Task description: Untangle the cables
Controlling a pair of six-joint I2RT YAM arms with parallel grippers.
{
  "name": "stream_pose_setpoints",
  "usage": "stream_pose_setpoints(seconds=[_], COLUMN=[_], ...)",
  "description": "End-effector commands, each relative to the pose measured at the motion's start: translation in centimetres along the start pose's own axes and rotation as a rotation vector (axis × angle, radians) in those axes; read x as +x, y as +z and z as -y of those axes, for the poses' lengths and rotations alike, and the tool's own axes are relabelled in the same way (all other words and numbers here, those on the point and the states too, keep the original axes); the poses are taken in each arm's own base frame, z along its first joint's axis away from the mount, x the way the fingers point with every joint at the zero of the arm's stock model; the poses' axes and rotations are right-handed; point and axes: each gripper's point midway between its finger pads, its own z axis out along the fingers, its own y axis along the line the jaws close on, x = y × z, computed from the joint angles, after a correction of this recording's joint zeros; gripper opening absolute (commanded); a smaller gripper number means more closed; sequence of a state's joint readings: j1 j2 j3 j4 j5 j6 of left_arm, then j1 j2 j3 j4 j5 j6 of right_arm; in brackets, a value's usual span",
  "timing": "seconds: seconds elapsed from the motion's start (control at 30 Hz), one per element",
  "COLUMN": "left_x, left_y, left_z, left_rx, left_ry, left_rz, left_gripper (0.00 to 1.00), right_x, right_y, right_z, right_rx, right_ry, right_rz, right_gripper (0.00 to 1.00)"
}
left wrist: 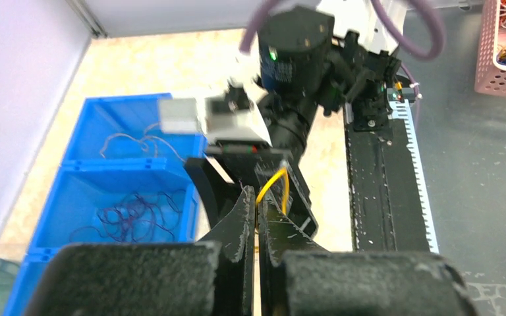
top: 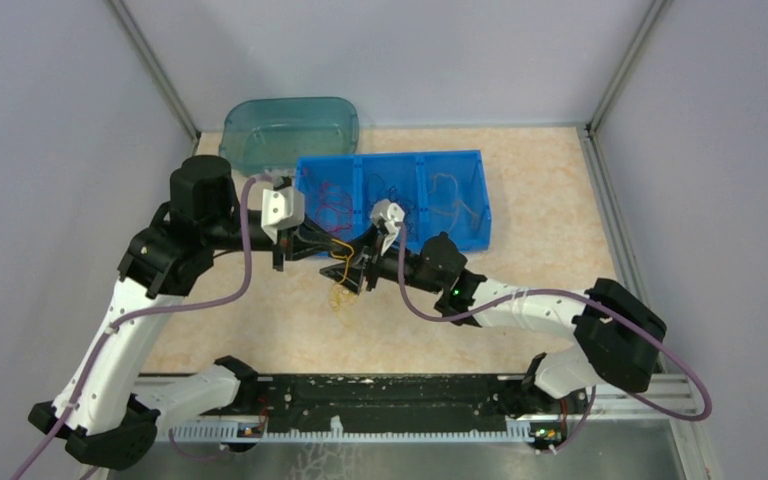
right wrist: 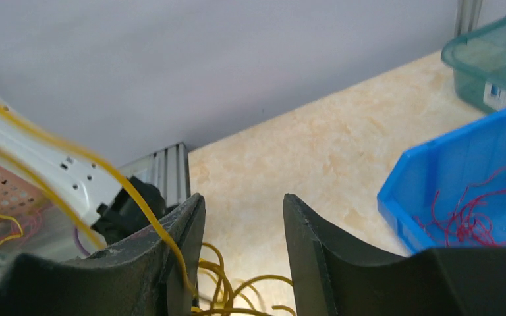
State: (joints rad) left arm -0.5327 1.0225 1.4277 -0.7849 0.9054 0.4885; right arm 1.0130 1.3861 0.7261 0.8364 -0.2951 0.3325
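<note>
A teal tub [top: 290, 130] stands just beside the far left corner of the blue bin [top: 465, 240], on the marbled table [top: 545, 200].

The left arm reaches in from the left of the bin. The left gripper [left wrist: 257, 201] hangs just in front of the bin's left compartment. Its fingers are clenched together on a yellow cable [left wrist: 284, 191], and a short loop of it rises from between the tips.

More yellow cables [top: 340, 297] dangle in a loose curly clump below the two grippers, in front of the bin's left compartment. In the top view it cannot be told whether the clump touches the table.

In the bin's left compartment lies a tangle of red cables [right wrist: 474, 217]. The middle compartment holds dark purple cables [left wrist: 132, 217], spread in thin loops over its floor. The right compartment holds a pale wire [left wrist: 132, 141], lying alone.

The right gripper [right wrist: 244, 197] comes in from the front right of the bin and meets the left gripper almost tip to tip, in front of the left compartment. Its fingers stand apart, and bare table shows through the gap. One taut yellow strand crosses the outer face of one finger, and curls of yellow lie below the gap. Nothing visible is pinched between the pads.

Well in front of the bin, off the table's near edge, the left wrist view shows a pink perforated basket [left wrist: 501, 59] holding mixed coloured wires.
</note>
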Motion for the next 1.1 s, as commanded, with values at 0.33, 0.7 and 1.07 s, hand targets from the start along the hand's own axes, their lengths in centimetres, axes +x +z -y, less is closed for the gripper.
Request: stream_pose_setpoints(seconds=[0.33,0.7,1.07], left_x=[-9.4,-5.1,-1.8], left_y=[-1.5,-0.2,-0.3], left_z=[-0.8,0.5,1.3], left_rx=[-0.027,0.041,0.03], left_ry=[0.149,0.022,0.02], left_rz=[0.195,0.139,0.08], left_gripper=[0.0,0.0,0.0], right_x=[5.8,-0.9,-3.4], right_y=[-0.5,-0.1,-1.4], right_z=[1.2,-0.1,-0.6], right_rx=[0.032,0.034,0.057], right_ry=[0.041,-0.019,-0.027], right_rz=[-0.045,0.088,0.143], right_gripper=[0.45,0.61,0.45])
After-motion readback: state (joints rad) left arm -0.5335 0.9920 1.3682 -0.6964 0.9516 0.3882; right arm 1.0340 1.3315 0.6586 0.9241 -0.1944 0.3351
